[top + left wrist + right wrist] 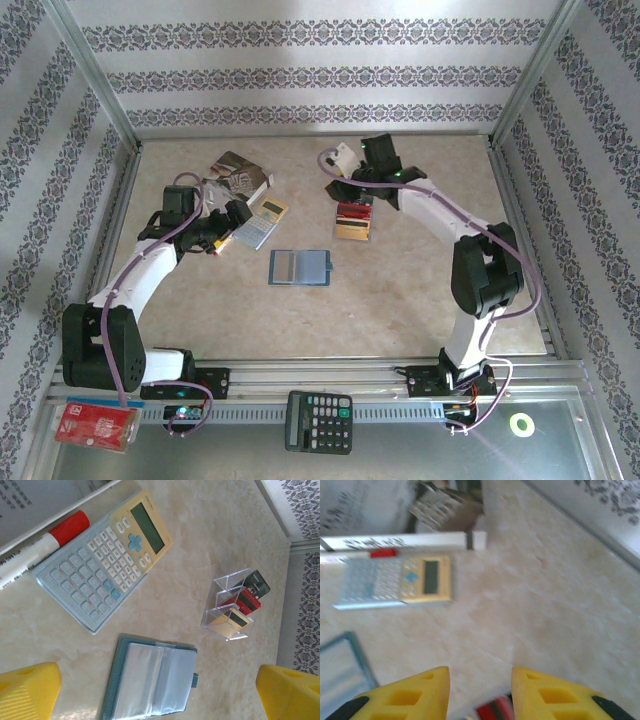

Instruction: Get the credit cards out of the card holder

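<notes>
**Left claw (159, 672) spread wide above a bare-looking wallet (135, 680)**

Yellow fingers (30, 690) sit at both bottom corners of the left wrist view, far apart, gripping nothing. Wallet lies between them, open and flat on the counter (210, 530). Its pale slots look bare, with no card edge showing.

Cards (245, 600), one black, one red and one tan, stand upright in a clear stand (222, 587), well apart from the wallet.

Progress, as a judgement: removal looks done or close to it. A card tucked deep in a slot cannot be ruled out. If none is, little remains but drawing the arms back.

Right claw (480, 675): tips apart with bare counter in the gap, nothing held. A red-and-black strip at the bottom edge of that view is probably the card tops, but it is too blurred to be sure.

View differences:
- Top view gives the layout. Wallet lies mid-counter between the arms, and the stand is beyond it on the right, just beside the right claw. A black calculator (319, 421) and red packet (95, 424) sit down by the near rail.
- Left wrist gives slot detail and card colours, plus a pocket calculator (105, 560) and a red-capped marker (45, 542).
- Right wrist catches a corner of the wallet, blurred.
</notes>
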Controlling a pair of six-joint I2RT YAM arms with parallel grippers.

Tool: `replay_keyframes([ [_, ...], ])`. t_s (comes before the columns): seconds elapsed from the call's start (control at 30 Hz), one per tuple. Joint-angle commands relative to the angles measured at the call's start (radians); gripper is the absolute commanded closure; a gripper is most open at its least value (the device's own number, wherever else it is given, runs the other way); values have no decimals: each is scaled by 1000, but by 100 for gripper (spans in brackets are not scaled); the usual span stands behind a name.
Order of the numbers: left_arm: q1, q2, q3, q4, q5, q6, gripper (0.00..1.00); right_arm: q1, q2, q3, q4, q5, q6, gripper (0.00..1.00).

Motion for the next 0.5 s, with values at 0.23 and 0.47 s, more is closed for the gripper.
replay_keyframes([
  [0.23,-42,-29,-34,39,-38,-40,0,176,-120,-234,71,255,656,59],
  [0.47,-43,-33,-46,50,-70,-62,0,283,-37,-328,97,266,884,57],
])
